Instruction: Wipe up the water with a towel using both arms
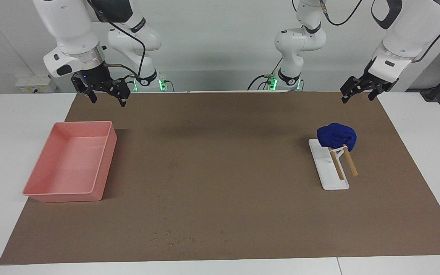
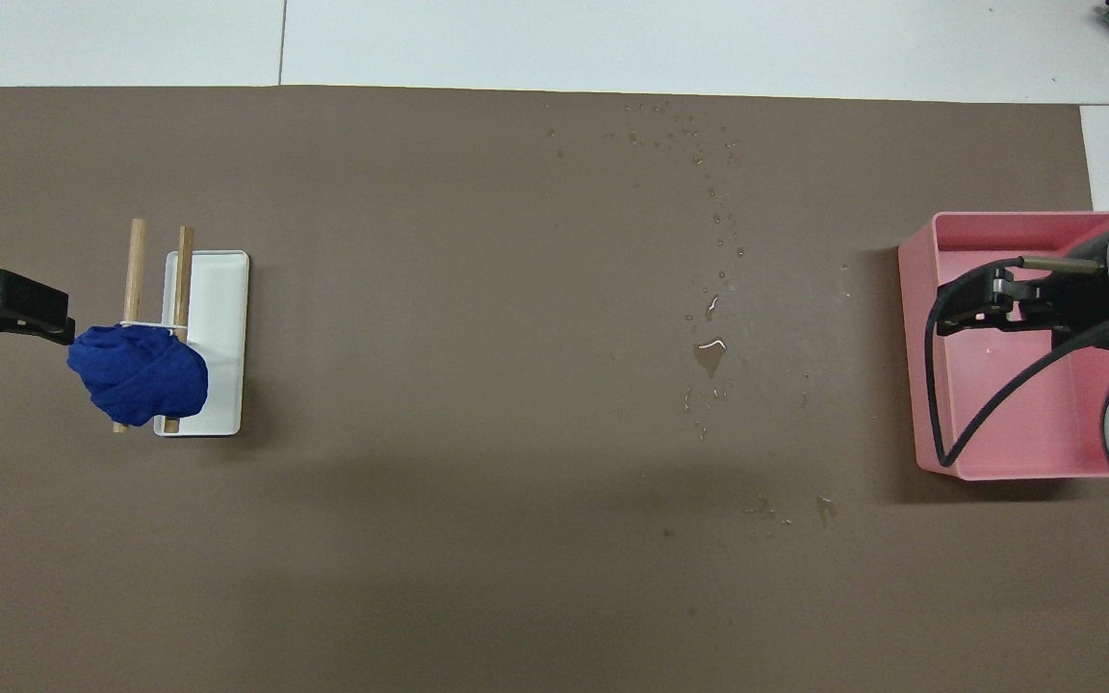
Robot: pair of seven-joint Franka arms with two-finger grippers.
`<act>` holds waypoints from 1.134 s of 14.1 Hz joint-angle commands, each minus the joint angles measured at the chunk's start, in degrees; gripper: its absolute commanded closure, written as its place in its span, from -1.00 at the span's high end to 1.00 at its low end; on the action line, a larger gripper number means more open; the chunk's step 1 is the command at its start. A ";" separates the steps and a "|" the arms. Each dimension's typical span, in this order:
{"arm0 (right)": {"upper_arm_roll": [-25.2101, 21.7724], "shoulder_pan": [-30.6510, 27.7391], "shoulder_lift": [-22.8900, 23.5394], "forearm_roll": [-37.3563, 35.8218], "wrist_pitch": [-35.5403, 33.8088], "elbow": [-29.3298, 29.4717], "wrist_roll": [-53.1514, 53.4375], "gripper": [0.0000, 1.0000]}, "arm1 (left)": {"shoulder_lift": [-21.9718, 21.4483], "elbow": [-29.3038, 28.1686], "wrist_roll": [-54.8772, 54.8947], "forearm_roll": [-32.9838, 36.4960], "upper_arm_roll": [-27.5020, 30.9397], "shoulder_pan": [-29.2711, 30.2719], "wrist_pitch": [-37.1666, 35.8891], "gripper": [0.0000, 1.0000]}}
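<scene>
**newbie_arm:** so where's everything at right now?

**frankafan:** Blue towel (image 1: 336, 136) is bunched on the wooden pegs of a white rack (image 1: 329, 170) at the left arm's end of the surface (image 1: 220, 126). The water (image 2: 710, 354) is a small puddle plus a scatter of droplets mid-mat, running away from the robots, closer to the pink bin (image 1: 71, 164). Left pincer (image 1: 358, 91) hangs up in the air near the rack, fingers spread, holding nothing. Right pincer (image 1: 105, 91) hangs over the bin's edge, also spread and empty.

**newbie_arm:** tips for the grab?

**frankafan:** I'd pinch the towel high on the bunch and lift straight up so the pegs don't snag and tip the rack.
</scene>
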 commanded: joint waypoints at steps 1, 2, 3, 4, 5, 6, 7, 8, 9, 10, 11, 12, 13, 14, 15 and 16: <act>0.21 -0.84 0.33 1.42 -1.21 0.81 -1.49 1.00 | -0.55 0.04 0.72 0.72 -0.36 0.35 -0.22 1.00; 0.21 -0.84 0.33 1.42 -1.21 0.81 -1.49 1.00 | -0.55 -0.14 0.72 0.72 -0.27 0.35 -0.23 1.00; 0.21 -0.84 0.33 1.42 -1.21 0.81 -1.49 1.00 | -0.55 -0.14 0.72 0.72 -0.19 0.35 -0.14 1.00; 0.21 -0.84 0.33 1.42 -1.21 0.81 -1.49 1.00 | -0.64 -0.23 0.72 0.72 -0.19 0.35 -0.05 1.00; 0.21 -0.84 0.33 1.42 -1.30 0.81 -1.49 1.00 | -0.81 -0.58 0.11 0.72 -0.27 0.35 0.38 1.00; 0.21 -0.84 0.24 1.42 -1.30 0.73 -1.49 1.00 | -0.99 -1.28 -0.51 0.72 -0.27 0.26 1.69 1.00; 0.21 -0.84 0.24 1.42 -1.30 0.73 -1.49 1.00 | -1.16 -2.76 -2.78 0.72 -0.10 0.26 2.49 1.00; 0.21 -0.84 0.33 1.42 -1.30 0.73 -1.49 1.00 | -1.25 -3.56 -6.54 0.72 -0.18 0.17 3.37 1.00; 0.21 -0.84 0.33 1.42 -1.30 0.73 -1.49 1.00 | -1.25 -3.66 -9.36 0.63 -0.36 0.17 4.25 1.00; 0.21 -0.84 0.24 1.42 -1.30 0.73 -1.49 1.00 | -1.25 -4.27 -11.74 0.63 -0.36 0.26 5.47 1.00; 0.21 -0.84 0.33 1.42 -1.30 0.73 -1.49 1.00 | -1.25 -5.32 -13.42 0.63 -0.01 0.26 6.97 1.00; 0.21 -0.84 0.33 1.42 -1.30 0.73 -1.49 1.00 | -1.34 -6.89 -13.87 0.63 0.25 0.17 8.46 1.00; 0.21 -0.84 0.33 1.42 -1.30 0.73 -1.49 1.00 | -1.34 -7.78 -13.87 0.63 0.34 0.26 9.35 1.00; 0.21 -0.84 0.33 1.42 -1.30 0.73 -1.49 1.00 | -1.34 -8.22 -13.79 0.72 0.34 0.26 10.05 1.00; 0.21 -0.84 0.33 1.42 -1.30 0.73 -1.49 1.00 | -1.34 -9.01 -13.70 0.81 0.34 0.26 11.28 1.00; 0.21 -0.84 0.33 1.42 -1.21 0.73 -1.49 1.00 | -1.25 -10.93 -13.70 0.81 0.52 0.26 13.46 1.00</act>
